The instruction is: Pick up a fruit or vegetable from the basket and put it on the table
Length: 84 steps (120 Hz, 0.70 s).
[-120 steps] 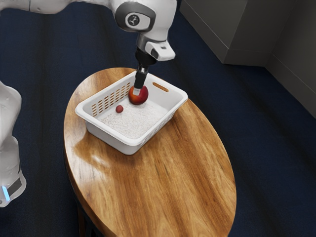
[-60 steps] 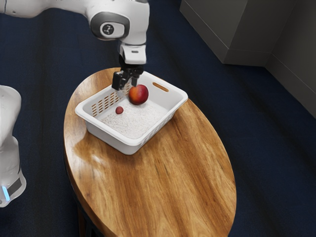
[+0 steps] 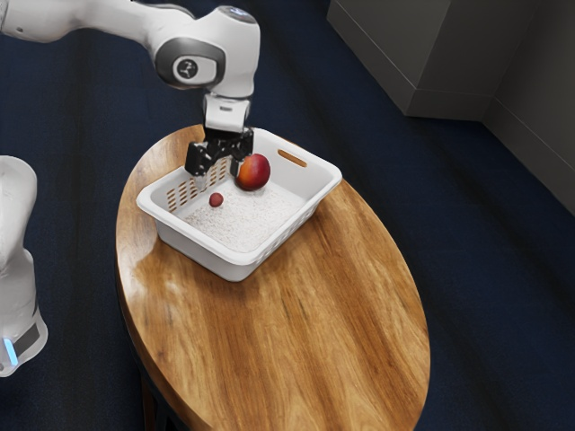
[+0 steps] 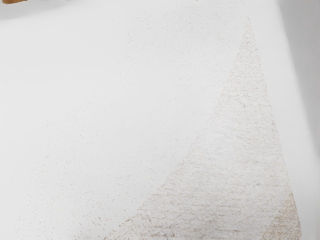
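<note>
Gripper (image 3: 218, 177) is spread wide, pointing down over the basket's (image 3: 189, 233) slotted side, wrist pretty upright. Little red fruit's (image 3: 216, 200) loose inside near that side; bigger red-orange one (image 3: 255, 172) sits toward the handle-end corner.

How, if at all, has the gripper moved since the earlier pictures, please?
Yes: against the basket, the gripper has shifted toward the exterior view's left, away from the large red fruit.
</note>
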Available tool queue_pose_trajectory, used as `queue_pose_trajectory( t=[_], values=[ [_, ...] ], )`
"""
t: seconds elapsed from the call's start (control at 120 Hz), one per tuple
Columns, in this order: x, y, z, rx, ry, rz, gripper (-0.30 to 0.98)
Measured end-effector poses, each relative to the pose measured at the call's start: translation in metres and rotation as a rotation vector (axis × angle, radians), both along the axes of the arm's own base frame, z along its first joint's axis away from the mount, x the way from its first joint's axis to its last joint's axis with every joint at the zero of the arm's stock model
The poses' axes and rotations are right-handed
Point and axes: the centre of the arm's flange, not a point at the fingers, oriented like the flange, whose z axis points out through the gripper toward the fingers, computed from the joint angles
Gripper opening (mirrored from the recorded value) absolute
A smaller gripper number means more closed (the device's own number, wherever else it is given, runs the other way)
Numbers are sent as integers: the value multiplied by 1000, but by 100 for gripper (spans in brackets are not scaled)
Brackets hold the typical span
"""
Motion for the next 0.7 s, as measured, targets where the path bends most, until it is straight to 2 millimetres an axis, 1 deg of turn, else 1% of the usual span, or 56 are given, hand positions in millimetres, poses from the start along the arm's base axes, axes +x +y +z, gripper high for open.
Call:
queue_pose_trajectory(
  t=[0.133, 0.183, 0.283, 0.35, 0.533, 0.7],
  values=[
    [-1, 0, -2, -3, -6, -41, 68],
    [-4, 3, -3, -9, -8, -46, 68],
    [-13, 14, -7, -26, -10, -27, 68],
    [-15, 17, -8, -33, -11, -25, 68],
    [-24, 23, -22, -48, -1, -12, 68],
    [-23, 23, -32, -53, 1, -11, 68]
  ],
)
